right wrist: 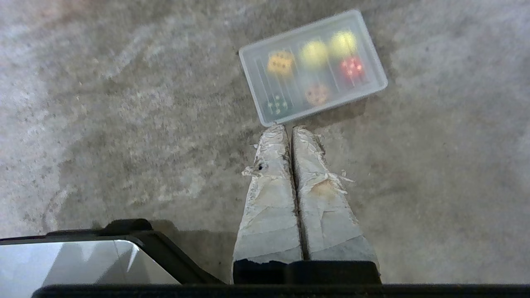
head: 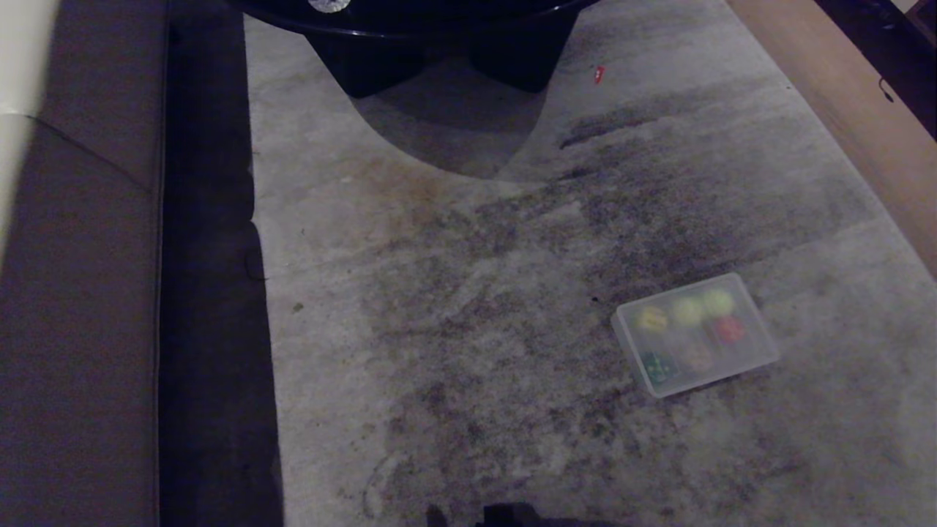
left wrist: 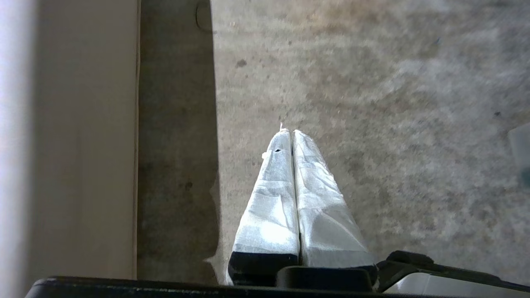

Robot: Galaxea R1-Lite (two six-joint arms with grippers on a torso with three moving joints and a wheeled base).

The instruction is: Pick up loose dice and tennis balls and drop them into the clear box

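Observation:
The clear box (head: 758, 340) sits on the stained floor at the right, and its contents show blurred through frosted plastic. Inside are two tennis balls (head: 716, 301) (right wrist: 314, 53) and several dice: yellow (right wrist: 280, 63), red (right wrist: 352, 67), tan (right wrist: 317, 94) and dark green (right wrist: 276, 105). My right gripper (right wrist: 290, 128) is shut and empty, its tips just short of the box's near corner (right wrist: 267, 122). Over bare floor further left, my left gripper (left wrist: 292, 131) is also shut and empty, with a corner of the box (left wrist: 522, 145) at that view's edge. Neither gripper shows in the head view.
A dark sofa-like block (head: 80, 293) runs along the left with a black gap beside it. A black round table base (head: 439, 44) stands at the back. A wooden board (head: 864, 124) slants along the right. A tiny red scrap (head: 599, 73) lies far back.

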